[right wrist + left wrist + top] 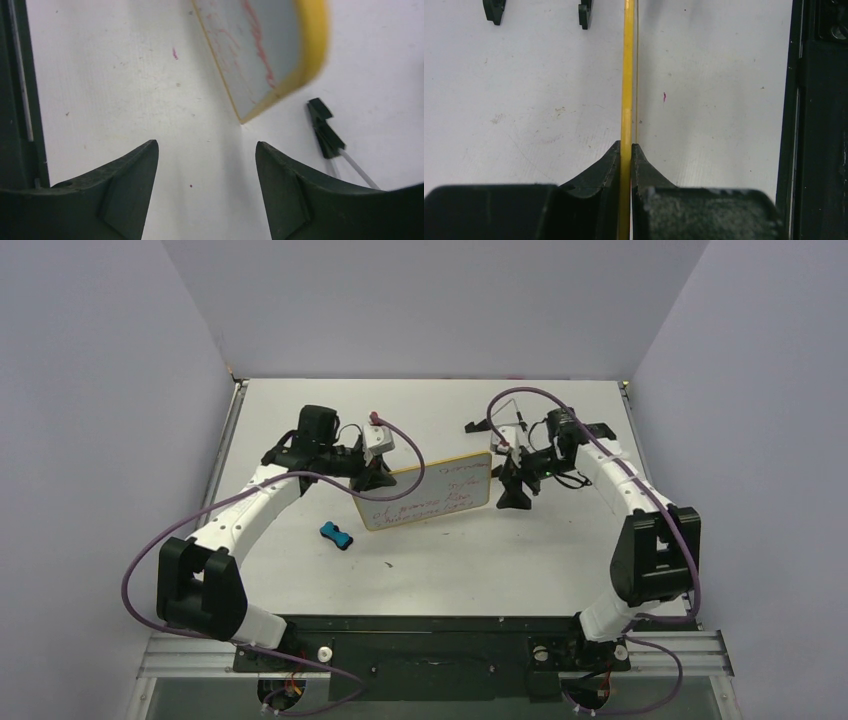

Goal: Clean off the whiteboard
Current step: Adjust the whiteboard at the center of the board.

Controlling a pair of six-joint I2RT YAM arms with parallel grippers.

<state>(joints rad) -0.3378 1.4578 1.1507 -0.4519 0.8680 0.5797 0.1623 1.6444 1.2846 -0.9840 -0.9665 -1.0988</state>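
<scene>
The whiteboard, with a light yellow-wood frame and red handwritten lines, stands tilted at the table's middle. My left gripper is shut on its left end. In the left wrist view the fingers clamp the thin frame edge. My right gripper is open and empty just off the board's right end. In the right wrist view the board's corner with red writing hangs ahead of the spread fingers without touching them.
A small blue-and-black eraser block lies on the table left of the board and nearer to me. A black piece on a white rod lies behind the board's right end. The dark front rail runs along the table's edge.
</scene>
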